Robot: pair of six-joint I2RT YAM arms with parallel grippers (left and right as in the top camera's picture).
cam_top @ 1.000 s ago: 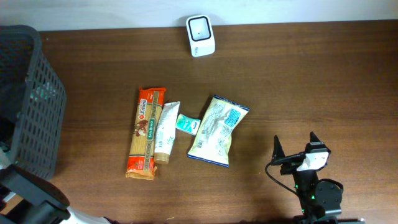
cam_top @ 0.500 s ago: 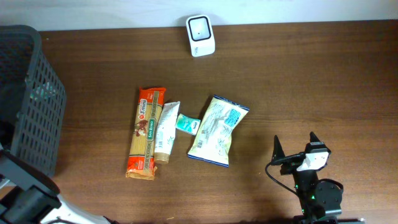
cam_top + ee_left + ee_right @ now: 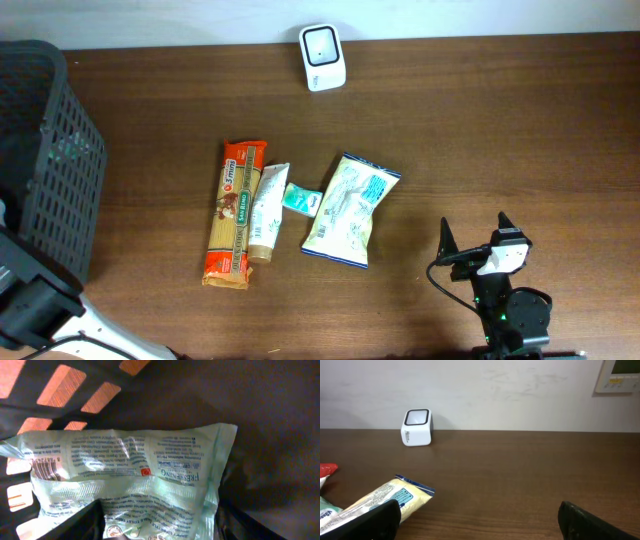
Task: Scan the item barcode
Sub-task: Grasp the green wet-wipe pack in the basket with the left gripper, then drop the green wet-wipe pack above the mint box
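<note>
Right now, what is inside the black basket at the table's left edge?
A pale green printed packet lies inside the basket, seen from the left wrist. Whatever is under the packet is covered.

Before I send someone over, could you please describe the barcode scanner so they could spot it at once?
Start at the wooden table and look to its far edge, by the white wall. The scanner stands there alone, beyond the packets in the middle: a small white box with a dark window, unlike the flat packets.
</note>
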